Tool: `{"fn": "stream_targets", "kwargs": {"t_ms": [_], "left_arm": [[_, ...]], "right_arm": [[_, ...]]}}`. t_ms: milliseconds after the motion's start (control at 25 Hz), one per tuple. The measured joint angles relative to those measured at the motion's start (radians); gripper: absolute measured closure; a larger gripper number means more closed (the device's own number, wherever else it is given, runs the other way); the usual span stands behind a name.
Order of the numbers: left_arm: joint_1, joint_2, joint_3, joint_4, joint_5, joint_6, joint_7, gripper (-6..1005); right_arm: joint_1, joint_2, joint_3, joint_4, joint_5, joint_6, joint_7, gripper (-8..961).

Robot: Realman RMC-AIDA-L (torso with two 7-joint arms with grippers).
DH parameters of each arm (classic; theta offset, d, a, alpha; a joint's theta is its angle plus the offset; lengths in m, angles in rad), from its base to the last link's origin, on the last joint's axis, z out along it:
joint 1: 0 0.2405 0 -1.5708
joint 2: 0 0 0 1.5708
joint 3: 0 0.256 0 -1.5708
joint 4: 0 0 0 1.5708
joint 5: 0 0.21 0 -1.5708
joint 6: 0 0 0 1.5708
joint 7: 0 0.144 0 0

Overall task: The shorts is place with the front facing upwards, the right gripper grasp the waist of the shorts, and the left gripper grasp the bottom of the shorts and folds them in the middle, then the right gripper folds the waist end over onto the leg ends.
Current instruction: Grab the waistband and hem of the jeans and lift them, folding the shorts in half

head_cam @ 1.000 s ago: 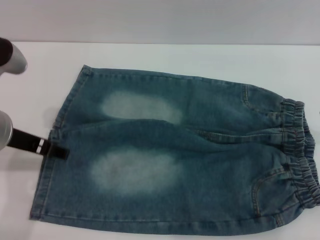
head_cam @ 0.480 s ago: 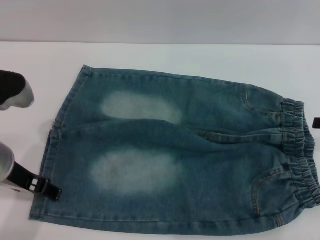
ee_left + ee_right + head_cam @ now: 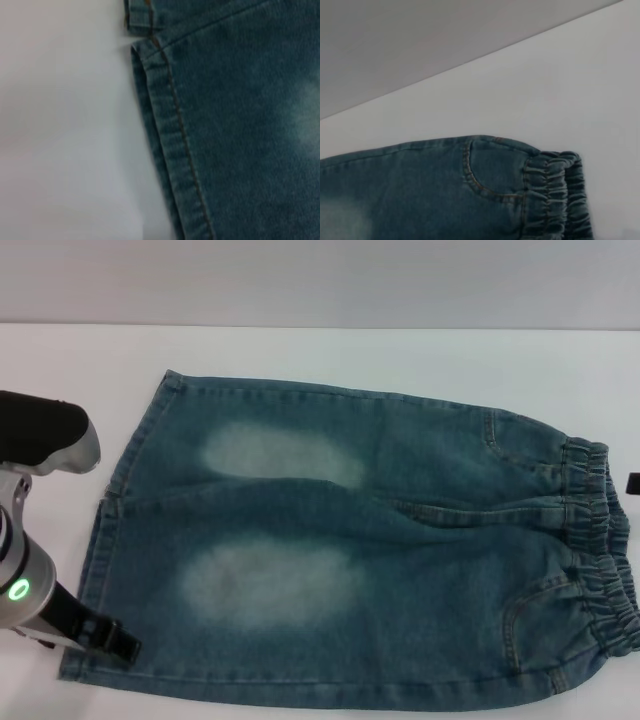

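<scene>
The blue denim shorts [image 3: 350,550] lie flat and front up on the white table, with the elastic waist [image 3: 600,540] at the right and the leg ends [image 3: 100,540] at the left. My left gripper [image 3: 105,633] is low at the near left corner of the leg hem, touching or just over its edge. The left wrist view shows that stitched hem [image 3: 172,150] close up against bare table. Only a black sliver of my right gripper [image 3: 633,483] shows at the right edge, beside the waist. The right wrist view shows the gathered waist [image 3: 555,195] and a pocket seam [image 3: 480,182].
The white table [image 3: 300,355] extends behind and to the left of the shorts, ending at a grey wall [image 3: 320,280]. The shorts' near edge lies close to the bottom of the head view.
My left arm has moved along the leg hem from its middle to the near left corner. A sliver of the right gripper has appeared at the right edge.
</scene>
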Motion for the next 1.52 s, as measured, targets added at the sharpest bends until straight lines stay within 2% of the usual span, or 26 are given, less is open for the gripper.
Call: {"fn": "stream_targets", "kwargs": {"t_ms": [360,760,1160,1400,1520], "left_arm": [[-0.007,-0.001,0.023,-0.009,-0.001,-0.019,-0.052,172],[-0.001,-0.002,0.057,-0.019,-0.010,-0.025,-0.088,208],[-0.027,0.002,0.051,-0.034,-0.008,-0.026,-0.081,243],[-0.038,0.002,0.057,-0.025,-0.004,-0.036,-0.086,434],[-0.044,0.002,0.059,-0.019,-0.004,-0.040,-0.086,667]], "right_arm": [[0.015,-0.004,0.038,0.025,0.000,0.010,-0.030,388],[0.043,-0.026,0.041,0.042,0.000,0.019,-0.043,389],[0.058,-0.028,0.083,0.051,0.001,0.036,-0.071,389],[0.058,-0.027,0.090,0.058,0.003,0.039,-0.074,389],[0.057,-0.026,0.091,0.058,0.004,0.039,-0.074,389]]}}
